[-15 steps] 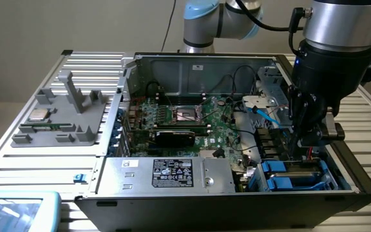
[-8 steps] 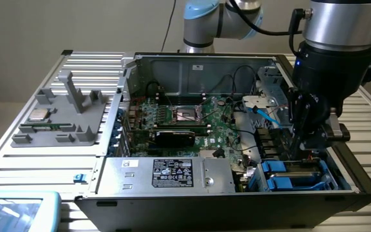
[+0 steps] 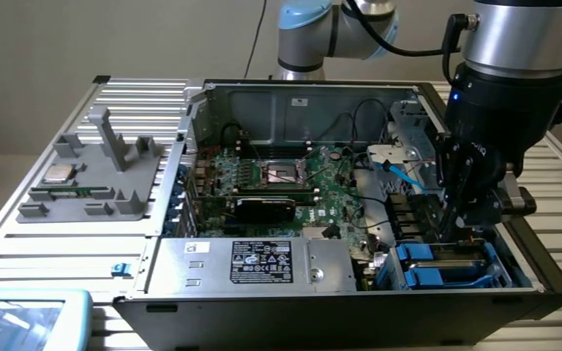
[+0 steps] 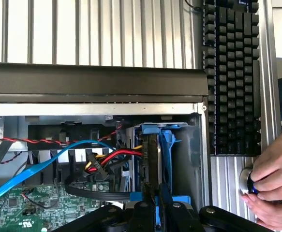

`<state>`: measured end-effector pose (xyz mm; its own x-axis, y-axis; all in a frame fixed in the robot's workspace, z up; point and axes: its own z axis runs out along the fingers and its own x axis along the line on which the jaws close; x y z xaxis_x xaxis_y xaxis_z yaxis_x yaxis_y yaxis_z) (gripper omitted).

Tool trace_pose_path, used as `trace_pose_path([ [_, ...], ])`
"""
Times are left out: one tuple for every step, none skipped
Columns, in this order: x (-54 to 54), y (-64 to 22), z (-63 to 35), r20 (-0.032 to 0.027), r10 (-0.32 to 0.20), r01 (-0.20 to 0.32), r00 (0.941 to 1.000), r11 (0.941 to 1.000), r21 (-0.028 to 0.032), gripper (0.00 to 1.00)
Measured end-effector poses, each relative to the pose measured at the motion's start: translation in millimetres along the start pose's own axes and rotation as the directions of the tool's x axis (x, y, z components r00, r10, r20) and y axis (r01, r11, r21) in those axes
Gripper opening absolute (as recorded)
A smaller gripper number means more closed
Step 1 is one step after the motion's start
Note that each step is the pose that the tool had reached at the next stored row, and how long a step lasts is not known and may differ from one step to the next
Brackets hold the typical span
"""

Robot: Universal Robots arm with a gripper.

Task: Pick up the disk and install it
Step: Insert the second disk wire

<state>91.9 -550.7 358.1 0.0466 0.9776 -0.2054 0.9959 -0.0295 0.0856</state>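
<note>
The disk (image 4: 152, 162) stands on edge in its bright blue frame (image 4: 167, 145), inside the drive bay at the corner of the open computer case (image 3: 359, 95). My gripper (image 4: 155, 205) is directly over it, with the black fingers (image 4: 141, 209) closed on either side of the disk's edge. In the exterior view, the gripper (image 3: 465, 223) reaches down into the bay at the exterior view's right, just above the blue drive frames (image 3: 447, 267). The gripper body hides the held disk there.
Red, yellow and blue cables (image 4: 82, 150) run beside the bay. A grey metal box with a black label (image 3: 261, 263) sits at the case front. A grey fixture holds a small chip (image 3: 58, 174). A keyboard (image 4: 232, 77) and a person's hand (image 4: 271, 183) lie outside the case.
</note>
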Motion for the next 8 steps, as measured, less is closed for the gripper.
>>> trace_pose_path([
  [0.0, 0.0, 0.0, 0.0, 0.0, 0.0, 1.0, 1.0, 0.0003, 0.16],
  [0.0, 0.2, 0.1, 0.0, 0.0, 0.0, 1.0, 1.0, 0.0003, 0.16],
  [0.0, 1.7, 0.4, 0.0001, -0.001, 0.001, 1.0, 1.0, 0.001, 0.16],
  [0.1, 4.4, 0.6, 0.0007, -0.001, 0.001, 1.0, 1.0, 0.0031, 0.16],
  [0.4, 7.8, 1.0, 0.0008, -0.002, 0.002, 1.0, 1.0, 0.0067, 0.16],
  [0.6, 11.0, 1.5, 0.0011, -0.003, 0.003, 1.0, 0.9999, 0.0097, 0.16],
  [0.8, 13.0, 2.1, 0.0011, -0.003, 0.003, 1.0, 0.9999, 0.0116, 0.16],
  [1.0, 13.7, 2.9, 0.0011, -0.004, 0.004, 1.0, 0.9999, 0.0125, 0.16],
])
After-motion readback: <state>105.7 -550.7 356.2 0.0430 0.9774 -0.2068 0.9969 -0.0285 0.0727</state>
